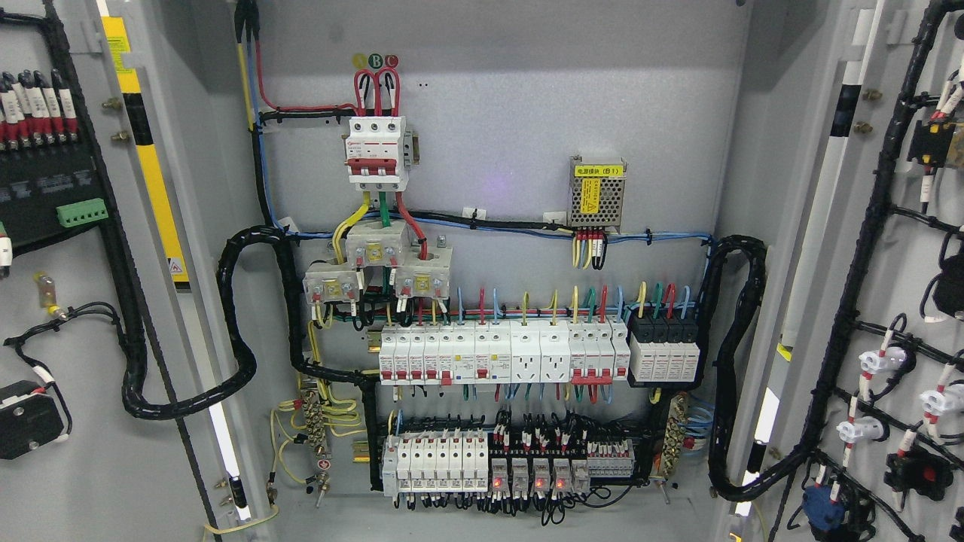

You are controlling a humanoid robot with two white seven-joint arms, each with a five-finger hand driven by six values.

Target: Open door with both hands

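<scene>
Both doors of the grey electrical cabinet stand swung wide. The left door (68,452) shows its inner face at the picture's left, carrying black cable looms and a green terminal block (82,214). The right door (896,226) shows its inner face at the right, with wired lamps and switches. Between them the cabinet's back panel (497,113) is fully exposed. Neither of my hands nor either arm appears anywhere in the head view.
On the back panel sit a main breaker (376,154) with red handles, a small power supply (596,193), two rows of white breakers (501,354) and relays (527,470) with red lights. Thick black cable conduits (241,361) loop to each door.
</scene>
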